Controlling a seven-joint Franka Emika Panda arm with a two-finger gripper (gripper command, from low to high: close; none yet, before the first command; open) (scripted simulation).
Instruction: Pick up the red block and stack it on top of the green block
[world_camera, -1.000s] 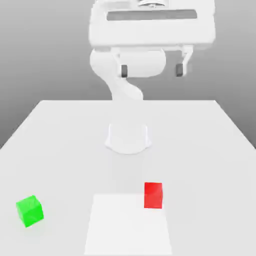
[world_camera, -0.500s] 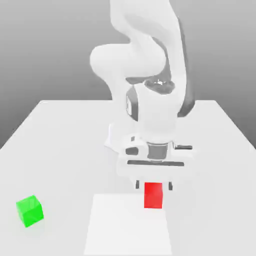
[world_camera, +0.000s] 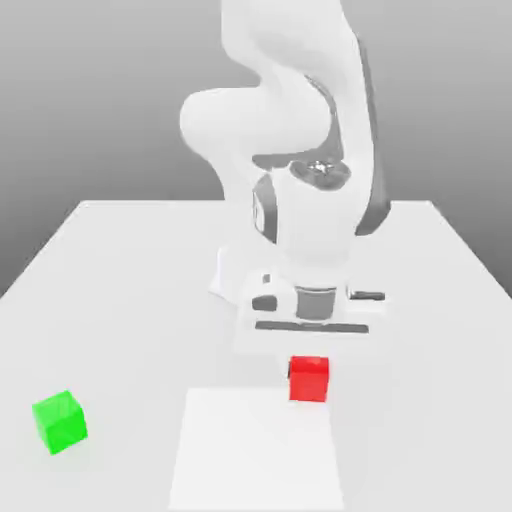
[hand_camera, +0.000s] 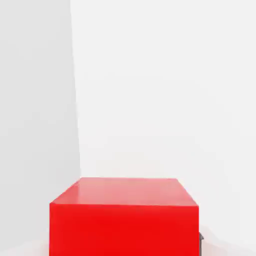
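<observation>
The tool (world_camera: 309, 368) is clenched on the red block (world_camera: 309, 379), just lifted off the surface (world_camera: 130, 270) (lift step, apparently). Next: lift higher, then carry toward the green block (world_camera: 59, 421), well apart.

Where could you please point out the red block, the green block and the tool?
red block (world_camera: 309, 379), exterior view, front face.
green block (world_camera: 59, 422), exterior view, front face.
tool (world_camera: 309, 352), exterior view, just above the red block, between its fingertips.
</observation>
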